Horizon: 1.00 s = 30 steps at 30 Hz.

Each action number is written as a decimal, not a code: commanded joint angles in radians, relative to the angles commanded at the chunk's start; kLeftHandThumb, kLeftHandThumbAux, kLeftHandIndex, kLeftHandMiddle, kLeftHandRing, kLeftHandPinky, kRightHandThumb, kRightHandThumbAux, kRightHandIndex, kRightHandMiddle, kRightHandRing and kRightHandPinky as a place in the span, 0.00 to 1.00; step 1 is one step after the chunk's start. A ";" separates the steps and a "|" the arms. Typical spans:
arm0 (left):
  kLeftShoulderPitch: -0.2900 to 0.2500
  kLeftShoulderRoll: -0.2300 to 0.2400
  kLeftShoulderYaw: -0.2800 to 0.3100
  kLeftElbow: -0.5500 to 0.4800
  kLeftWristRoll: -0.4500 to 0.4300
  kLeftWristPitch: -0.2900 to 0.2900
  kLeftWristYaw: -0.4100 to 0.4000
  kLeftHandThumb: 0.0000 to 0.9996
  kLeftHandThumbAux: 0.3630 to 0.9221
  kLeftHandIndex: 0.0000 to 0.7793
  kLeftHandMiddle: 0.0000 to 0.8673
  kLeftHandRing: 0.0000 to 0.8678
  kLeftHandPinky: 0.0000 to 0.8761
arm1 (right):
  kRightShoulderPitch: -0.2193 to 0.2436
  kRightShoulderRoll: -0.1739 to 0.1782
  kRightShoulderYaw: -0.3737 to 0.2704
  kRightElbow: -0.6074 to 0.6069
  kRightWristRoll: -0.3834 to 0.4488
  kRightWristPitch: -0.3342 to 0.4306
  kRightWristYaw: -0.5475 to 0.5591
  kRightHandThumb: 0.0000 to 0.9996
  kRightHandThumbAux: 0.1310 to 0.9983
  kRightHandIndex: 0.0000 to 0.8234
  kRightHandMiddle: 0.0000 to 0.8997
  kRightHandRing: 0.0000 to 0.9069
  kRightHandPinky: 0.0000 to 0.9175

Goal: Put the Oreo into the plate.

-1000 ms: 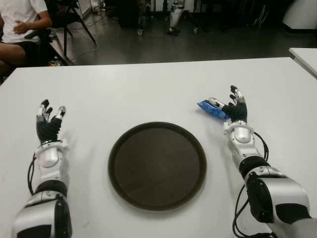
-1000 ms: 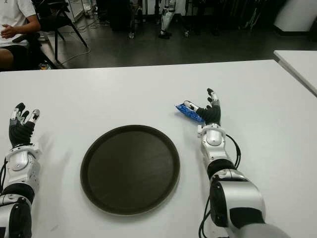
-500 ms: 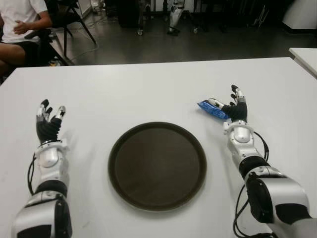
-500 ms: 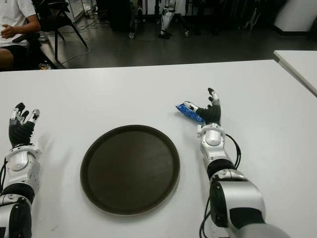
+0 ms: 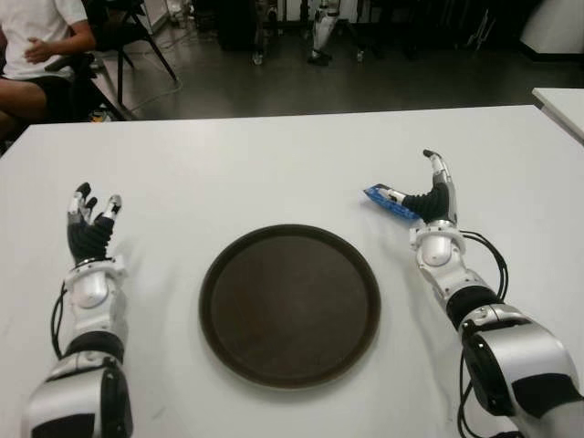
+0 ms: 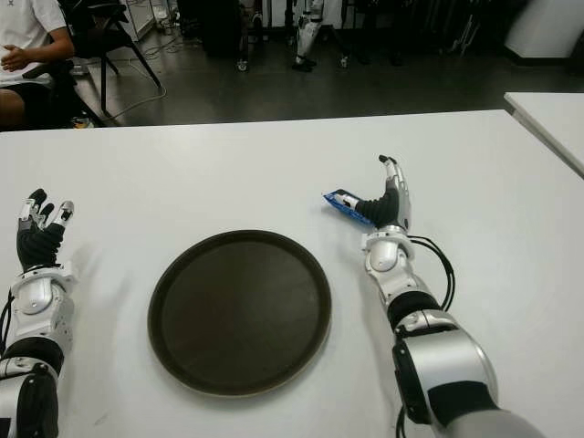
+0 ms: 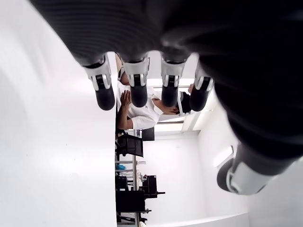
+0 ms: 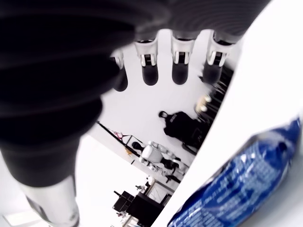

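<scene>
The Oreo is a blue packet (image 5: 388, 200) lying flat on the white table (image 5: 274, 173), just beyond the right rim of the round dark brown plate (image 5: 290, 304). My right hand (image 5: 431, 190) stands on its edge right beside the packet's right end, fingers straight and pointing up, thumb reaching toward the wrapper. In the right wrist view the fingers (image 8: 181, 59) are extended with the packet (image 8: 239, 187) in front of the palm, not grasped. My left hand (image 5: 89, 222) shows to the left of the plate, fingers spread and holding nothing.
A person in a white shirt (image 5: 36, 41) sits beyond the table's far left corner, next to a black chair (image 5: 137, 32). A second white table (image 5: 561, 105) starts at the far right. The dark floor lies past the far edge.
My right hand has turned only slightly, its fingers still pointing upward. The packet, the plate and the left hand have stayed put.
</scene>
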 joint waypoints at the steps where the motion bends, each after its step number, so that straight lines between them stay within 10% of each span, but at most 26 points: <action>1: 0.000 -0.001 0.000 -0.001 0.000 0.000 0.000 0.00 0.53 0.00 0.00 0.00 0.00 | 0.000 0.000 0.001 -0.002 0.000 0.000 0.001 0.00 0.73 0.00 0.02 0.07 0.16; 30: -0.008 0.010 -0.005 0.020 0.008 0.013 0.003 0.00 0.46 0.00 0.00 0.00 0.00 | 0.006 -0.003 -0.019 -0.043 0.050 0.007 0.084 0.00 0.71 0.00 0.00 0.03 0.12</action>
